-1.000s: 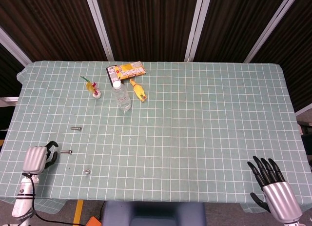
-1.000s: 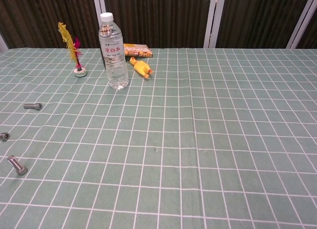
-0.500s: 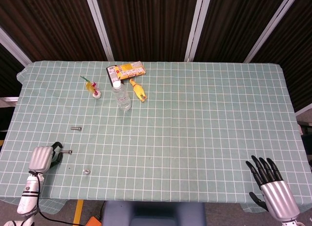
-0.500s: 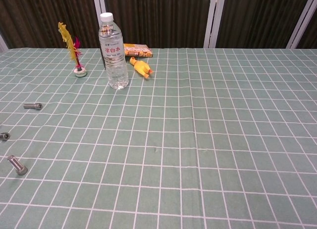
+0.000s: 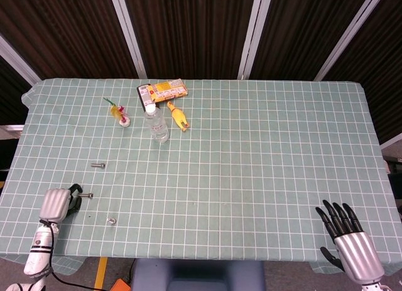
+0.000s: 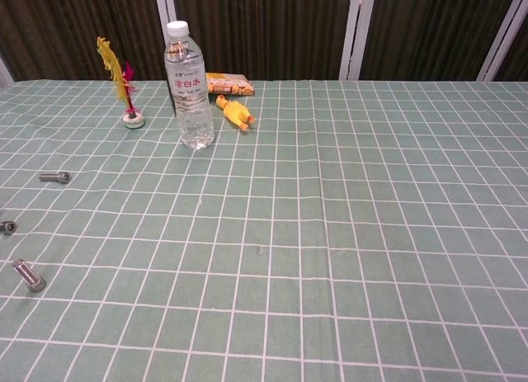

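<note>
- The left robot hand (image 5: 55, 205) sits at the near left corner of the bench (image 5: 264, 171), knuckles up, its dark fingers curled in with the end of a small bolt between them.
- This small bolt (image 5: 86, 195) sticks out from between those fingertips, toward the middle of the bench; whether they touch cannot be told.
- A second bolt (image 5: 112, 221) lies near the near edge, a little toward the middle from the left robot hand.
- A third bolt (image 5: 97, 166) lies further from the near edge, along the left side.
- The right robot hand (image 5: 348, 237) hangs at the near right corner, fingers spread apart and straight, holding nothing, well apart from every object.
- A clear water bottle (image 5: 157, 124) stands upright toward the far edge, left of centre.
- A yellow rubber chicken (image 5: 178, 117) lies just beside the bottle.
- A yellow box (image 5: 163, 91) lies nearest the far edge, behind the bottle.
- A feathered shuttlecock (image 5: 119, 112) stands left of the bottle.
- The chest view shows neither robot hand.
</note>
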Available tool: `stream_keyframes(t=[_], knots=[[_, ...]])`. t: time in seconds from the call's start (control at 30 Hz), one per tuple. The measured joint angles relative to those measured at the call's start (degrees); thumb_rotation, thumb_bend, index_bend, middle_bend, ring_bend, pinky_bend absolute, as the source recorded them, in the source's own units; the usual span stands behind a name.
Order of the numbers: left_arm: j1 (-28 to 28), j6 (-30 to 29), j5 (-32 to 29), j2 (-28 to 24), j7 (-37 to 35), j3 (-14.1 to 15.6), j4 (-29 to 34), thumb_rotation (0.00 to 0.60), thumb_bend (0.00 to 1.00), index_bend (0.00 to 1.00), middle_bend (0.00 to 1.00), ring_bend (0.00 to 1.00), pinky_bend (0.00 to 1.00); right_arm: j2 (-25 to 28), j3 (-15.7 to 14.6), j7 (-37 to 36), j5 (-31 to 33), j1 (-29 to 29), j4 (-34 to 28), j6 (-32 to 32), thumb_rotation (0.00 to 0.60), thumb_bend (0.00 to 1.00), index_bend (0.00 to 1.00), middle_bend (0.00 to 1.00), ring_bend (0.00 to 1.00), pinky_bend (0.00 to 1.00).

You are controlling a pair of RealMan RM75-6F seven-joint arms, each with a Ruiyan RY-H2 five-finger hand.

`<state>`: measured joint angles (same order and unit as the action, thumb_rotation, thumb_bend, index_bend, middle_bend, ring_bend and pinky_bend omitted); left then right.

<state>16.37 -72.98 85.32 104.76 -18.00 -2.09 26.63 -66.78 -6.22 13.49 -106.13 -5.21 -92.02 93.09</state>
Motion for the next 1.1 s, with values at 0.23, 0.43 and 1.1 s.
stream_keyframes(t=[0.23, 0.43, 1.1], knots=[[0.1, -0.3, 0.0, 0.3, 0.3, 0.0, -0.2, 0.600, 0.44, 0.55, 1.00, 1.00, 1.00, 0.0, 0.1, -0.1, 0.2, 0.1, 0.0, 0.0, 0.600, 0.28, 0.00, 0.00, 0.00, 0.00], [0.0, -1.6, 0.2, -0.1, 0.4, -0.1, 0.4, 0.600, 0.44, 0.56, 1.00, 1.00, 1.00, 0.0, 0.0, 0.0, 0.2, 0.1, 0.0, 0.0, 0.600, 0.28, 0.00, 0.00, 0.00, 0.00], [0.0, -6.4, 1.8, -5.3, 7.5, 0.3, 12.5, 0.600, 0.44, 0.54, 1.00, 1.00, 1.00, 0.2, -0.2, -0.3, 0.0, 0.0, 0.0, 0.3, 0.600, 0.28, 0.00, 0.00, 0.00, 0.00]])
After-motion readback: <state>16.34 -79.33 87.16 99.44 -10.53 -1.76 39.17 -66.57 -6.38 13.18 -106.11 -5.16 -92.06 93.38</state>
